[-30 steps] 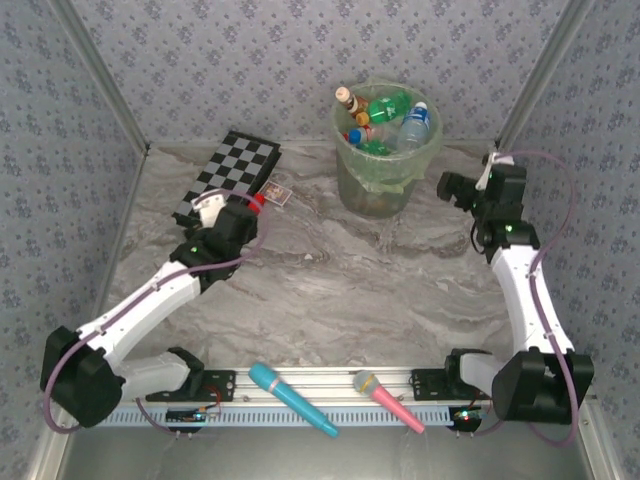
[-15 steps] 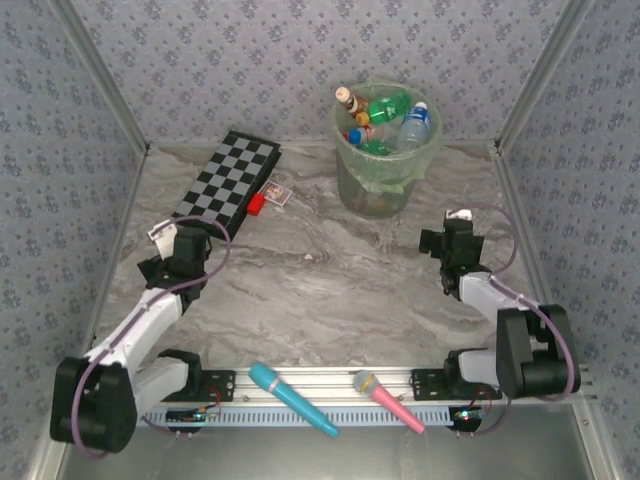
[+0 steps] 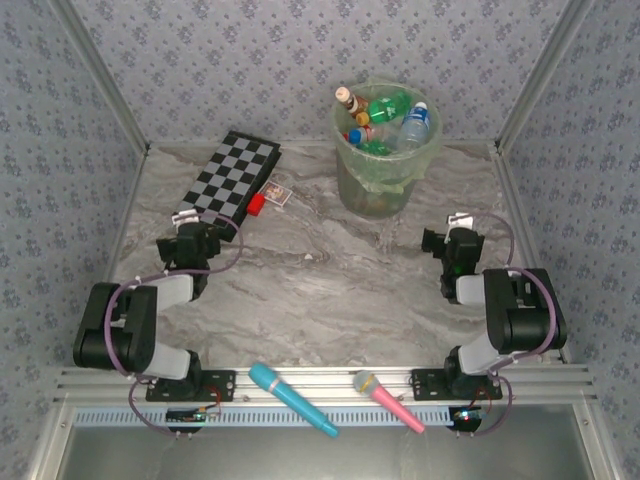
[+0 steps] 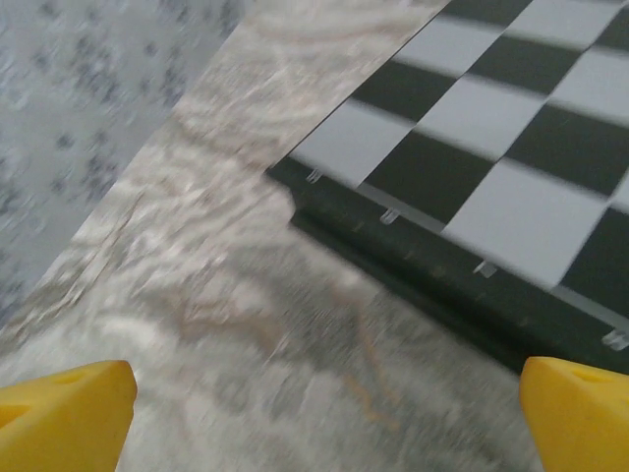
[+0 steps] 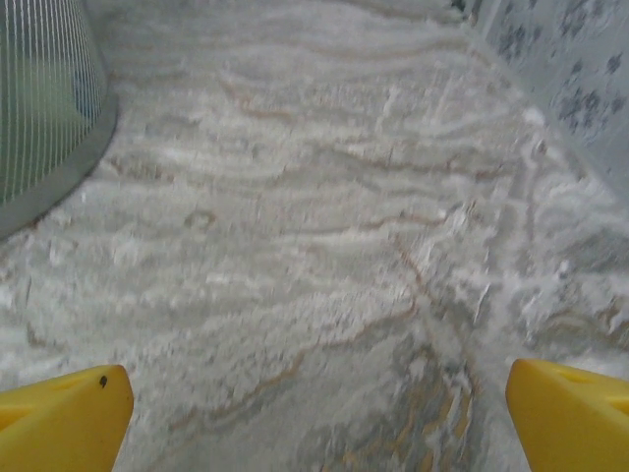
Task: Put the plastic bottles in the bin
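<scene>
The bin (image 3: 385, 190), a pale green bucket with a thin liner, stands at the back of the table, and its ribbed wall (image 5: 39, 108) shows at the left of the right wrist view. Several plastic bottles (image 3: 392, 108) with green or clear bodies and red, blue or white caps fill its top. My left gripper (image 3: 190, 232) hangs low over the marble near the checkerboard's near corner, open and holding nothing (image 4: 329, 413). My right gripper (image 3: 448, 240) sits low on the right, in front of the bin, open over bare marble (image 5: 314, 408).
A folded checkerboard (image 3: 228, 178) lies at the back left, its dark edge (image 4: 423, 265) just ahead of the left fingers. A small red block (image 3: 256, 204) and a card (image 3: 279, 193) lie beside it. A cyan microphone (image 3: 292, 398) and a pink one (image 3: 386, 399) rest on the front rail.
Both arms have folded back toward their bases. The left gripper drew away from the red block to the left. The right gripper came down from beside the bin.
</scene>
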Robot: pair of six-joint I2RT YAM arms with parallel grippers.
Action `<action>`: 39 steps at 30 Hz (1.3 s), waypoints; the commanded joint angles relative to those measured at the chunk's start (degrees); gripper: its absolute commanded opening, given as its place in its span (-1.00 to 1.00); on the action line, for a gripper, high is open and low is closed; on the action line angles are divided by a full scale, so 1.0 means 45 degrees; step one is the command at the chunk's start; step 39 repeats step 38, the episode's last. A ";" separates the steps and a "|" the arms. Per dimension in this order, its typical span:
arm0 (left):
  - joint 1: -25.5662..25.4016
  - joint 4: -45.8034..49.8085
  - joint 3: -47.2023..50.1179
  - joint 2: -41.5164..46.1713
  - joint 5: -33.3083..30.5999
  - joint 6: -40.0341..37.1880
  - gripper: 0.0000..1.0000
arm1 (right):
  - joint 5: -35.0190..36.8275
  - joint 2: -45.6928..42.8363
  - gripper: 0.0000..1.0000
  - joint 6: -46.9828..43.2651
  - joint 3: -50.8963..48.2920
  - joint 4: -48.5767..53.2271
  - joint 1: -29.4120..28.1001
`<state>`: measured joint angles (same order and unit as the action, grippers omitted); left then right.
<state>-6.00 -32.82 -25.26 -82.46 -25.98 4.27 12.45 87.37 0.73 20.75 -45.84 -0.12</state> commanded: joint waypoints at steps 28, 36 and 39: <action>0.1375 -0.3066 0.0352 -0.1213 0.4831 -0.0633 0.99 | -0.0267 0.0095 0.99 -0.0213 0.0035 -0.1101 0.0026; 0.1451 -0.2961 0.0295 -0.1227 0.5179 -0.0680 0.99 | -0.0266 0.0096 0.99 -0.0212 0.0032 -0.1101 0.0014; 0.1452 -0.3010 0.0318 -0.1208 0.5185 -0.0679 0.99 | -0.0831 0.0096 0.99 -0.0273 0.0036 -0.0998 0.0041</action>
